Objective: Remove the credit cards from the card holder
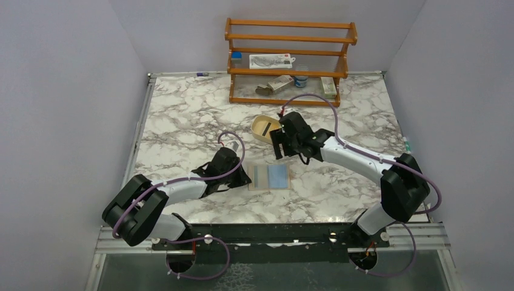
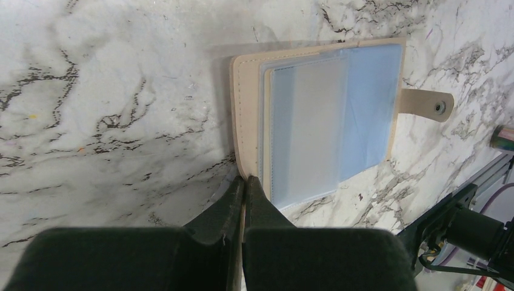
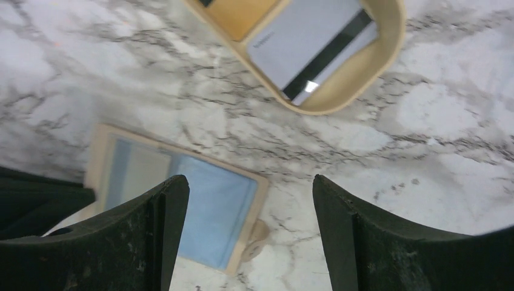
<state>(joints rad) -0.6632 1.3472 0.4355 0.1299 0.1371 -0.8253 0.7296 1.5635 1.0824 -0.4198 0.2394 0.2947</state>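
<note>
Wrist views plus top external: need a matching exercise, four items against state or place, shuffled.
Column 1
1. tan leather-like bifold card holder
2. whitish-grey plastic card with a dark band
3. left gripper
4. right gripper

Column 2
A. jaws wide open
B. lying open on the marble table
C. jaws closed, at the holder's edge
D. inside the oval tan tray

Pairs: 1-B, 2-D, 3-C, 4-A
</note>
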